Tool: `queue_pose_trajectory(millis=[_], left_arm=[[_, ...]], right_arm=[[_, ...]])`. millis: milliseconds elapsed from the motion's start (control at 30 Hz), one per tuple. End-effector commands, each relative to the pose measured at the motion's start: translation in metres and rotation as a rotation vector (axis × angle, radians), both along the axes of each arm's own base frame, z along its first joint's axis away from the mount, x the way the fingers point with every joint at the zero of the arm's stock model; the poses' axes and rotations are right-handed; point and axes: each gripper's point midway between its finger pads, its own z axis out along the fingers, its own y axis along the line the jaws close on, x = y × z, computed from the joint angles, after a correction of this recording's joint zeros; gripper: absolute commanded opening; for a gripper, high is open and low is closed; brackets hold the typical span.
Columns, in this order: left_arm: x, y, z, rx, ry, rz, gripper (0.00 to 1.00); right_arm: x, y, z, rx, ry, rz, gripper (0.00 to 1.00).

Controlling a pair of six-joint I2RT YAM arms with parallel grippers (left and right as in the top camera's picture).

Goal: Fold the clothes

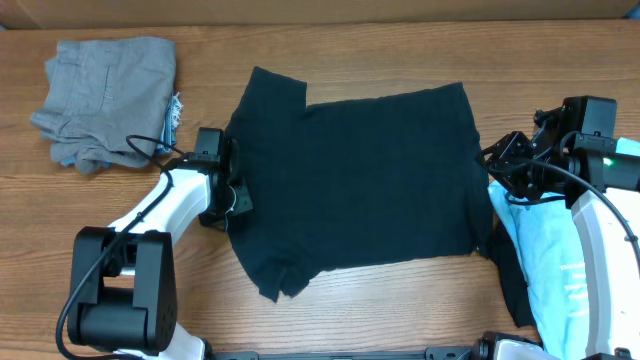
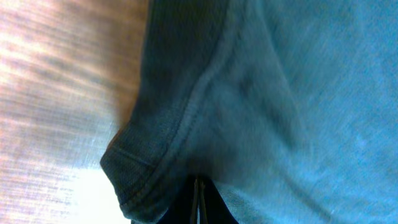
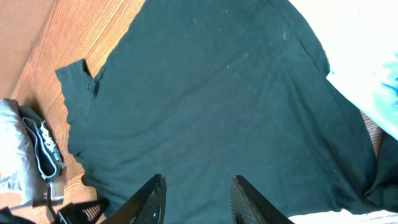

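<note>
The black T-shirt (image 1: 360,185) lies spread flat across the middle of the table, with one sleeve toward the back left and one toward the front. My left gripper (image 1: 235,197) sits at the shirt's left edge. In the left wrist view its jaws are pressed together, pinching the ribbed edge (image 2: 155,162) of the shirt (image 2: 298,93) at the left gripper (image 2: 199,196). My right gripper (image 1: 497,165) hovers at the shirt's right edge. It stands open (image 3: 199,186) over the fabric (image 3: 211,93), nothing between its fingers (image 3: 154,196).
Grey folded garments (image 1: 110,100) lie at the back left corner. A light blue T-shirt (image 1: 545,270) sits at the front right under my right arm, with a dark piece of cloth (image 1: 512,280) beside it. Bare wood (image 1: 330,40) runs along the back.
</note>
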Motion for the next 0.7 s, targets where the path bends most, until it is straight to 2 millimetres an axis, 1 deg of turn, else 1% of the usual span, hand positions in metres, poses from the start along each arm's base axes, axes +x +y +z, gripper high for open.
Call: queue_pose_trajectory(millis=[0,67,133,200,300,400,533,567,667], left_arm=[[-0.015,0.033,-0.047,0.123,0.102,0.058,0.04],[-0.007,0.052,-0.045,0.145,0.083,0.109,0.07],[0.003,0.069,-0.040,0.130,0.062,0.168,0.10],[0.018,0.077,-0.032,0.074,0.027,0.183,0.16],[0.042,0.078,-0.014,-0.015,-0.030,0.153,0.23],[0.055,0.080,0.006,-0.019,-0.042,0.114,0.29],[0.067,0.080,0.039,-0.010,-0.036,0.033,0.33],[0.069,0.080,0.047,-0.006,-0.035,0.024,0.33],[0.074,0.080,0.074,-0.001,-0.045,0.003,0.33]], right_arm=[[0.002,0.000,0.002,-0.003,-0.011,0.010,0.37],[0.002,-0.002,0.001,-0.014,-0.007,0.005,0.37],[0.001,-0.005,-0.004,-0.030,0.006,-0.003,0.37],[0.000,-0.008,-0.008,-0.042,0.026,-0.010,0.38],[-0.001,-0.008,-0.015,-0.039,0.056,-0.010,0.37],[-0.002,-0.008,-0.024,-0.033,0.089,-0.008,0.38],[-0.005,-0.006,-0.038,-0.025,0.153,-0.002,0.39],[-0.007,-0.005,-0.043,-0.022,0.176,0.004,0.41],[-0.016,0.001,-0.064,-0.013,0.249,0.029,0.41]])
